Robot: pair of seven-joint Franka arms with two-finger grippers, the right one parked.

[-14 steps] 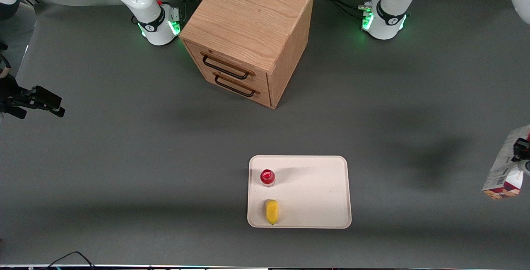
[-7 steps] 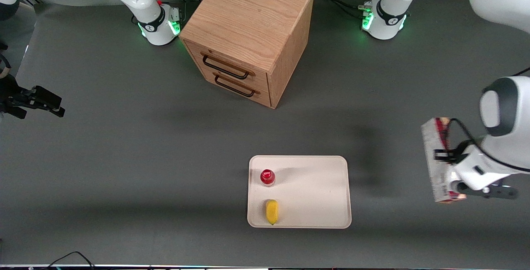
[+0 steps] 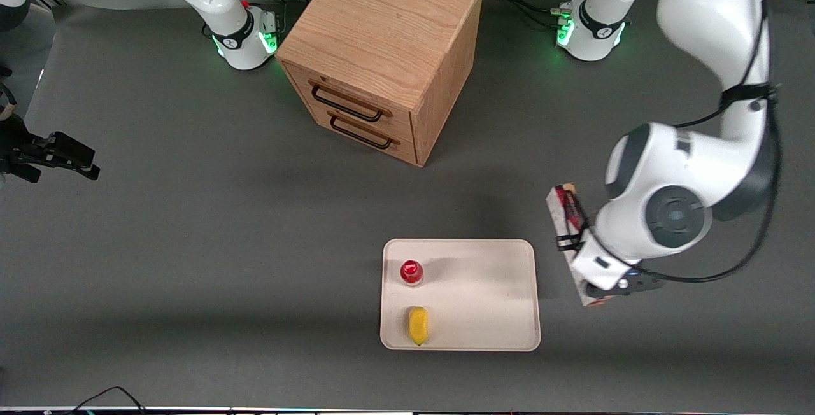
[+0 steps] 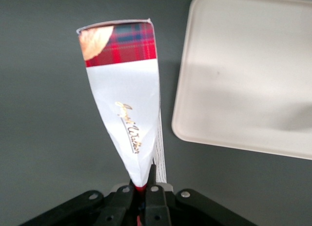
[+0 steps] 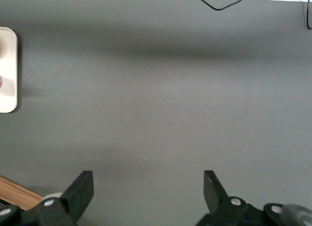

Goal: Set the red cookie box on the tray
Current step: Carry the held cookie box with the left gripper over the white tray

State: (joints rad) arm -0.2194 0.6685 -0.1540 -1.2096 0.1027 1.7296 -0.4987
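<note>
grey table (image 3: 191, 243) | end effector (image 4: 142, 189) clamps red cookie box (image 4: 124, 99) beside tray (image 3: 509, 300) | banana (image 3: 418, 325) front-view-only

even, fairly bright overhead light falls on the matte grey surface (image 3: 191, 243), with no hard glare. soft, blurred shadows lie beside the wooden cabinet (image 3: 382, 52) and under the working arm, and a faint one crosses the tray (image 3: 496, 288). green lamps glow at both arm bases. in the left wrist view the gripper (image 4: 142, 199) is dark and slightly soft.
</note>
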